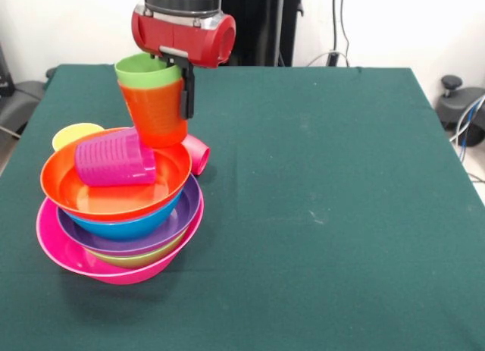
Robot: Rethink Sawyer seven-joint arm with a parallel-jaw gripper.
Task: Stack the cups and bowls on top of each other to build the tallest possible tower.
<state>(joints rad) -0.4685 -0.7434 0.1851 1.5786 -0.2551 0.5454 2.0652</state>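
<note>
A bench (326,214) draped in dark green cloth fills most of the scene, its cloth marked with a few pale specks. Behind it stands a plain white wall (394,25), with thin dark cables (338,25) hanging down it near a black upright column (261,25). At the right edge a black chair base (458,101) with a bundle of cables (471,120) sits on the pale floor (477,165), and a dark grey object (19,93) shows at the left edge.

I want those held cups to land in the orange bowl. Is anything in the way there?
Yes. A purple cup lies on its side in the orange bowl, just below and beside the orange cup with the green cup nested in it, held by the gripper.
</note>
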